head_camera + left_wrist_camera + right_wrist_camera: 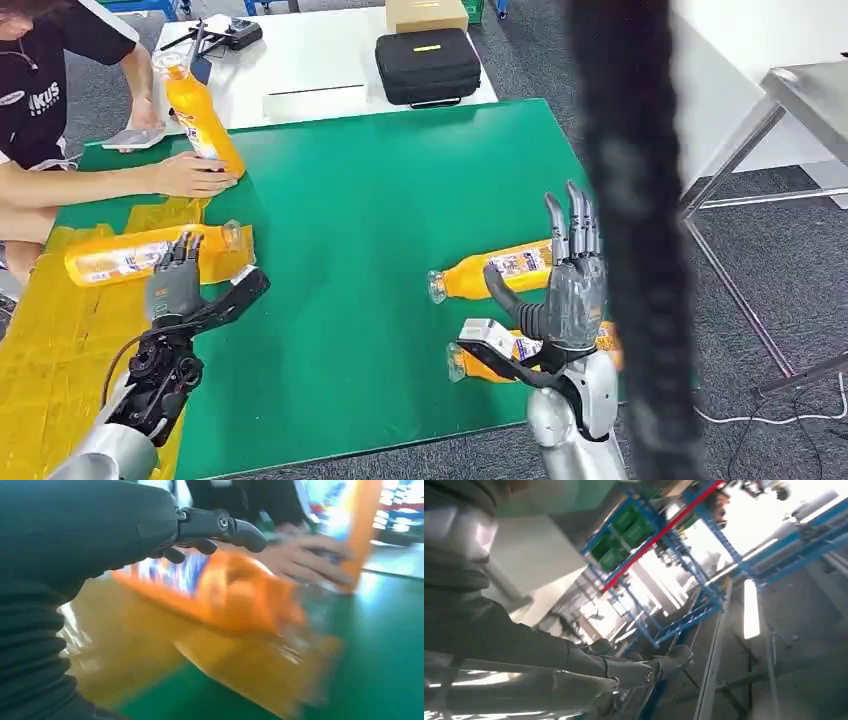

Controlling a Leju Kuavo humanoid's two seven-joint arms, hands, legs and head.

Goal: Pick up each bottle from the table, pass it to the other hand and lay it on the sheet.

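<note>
My right hand (pixel 572 285) is open and upright, holding nothing, above two lying bottles (pixel 490 272); my left hand (pixel 172 285) is open and clear of the bottle on the sheet (pixel 120 258).

surface: green table (pixel 380 200) | on it: yellow sheet (pixel 60 340) at left edge, two orange bottles (pixel 500 270) lying near right edge
</note>
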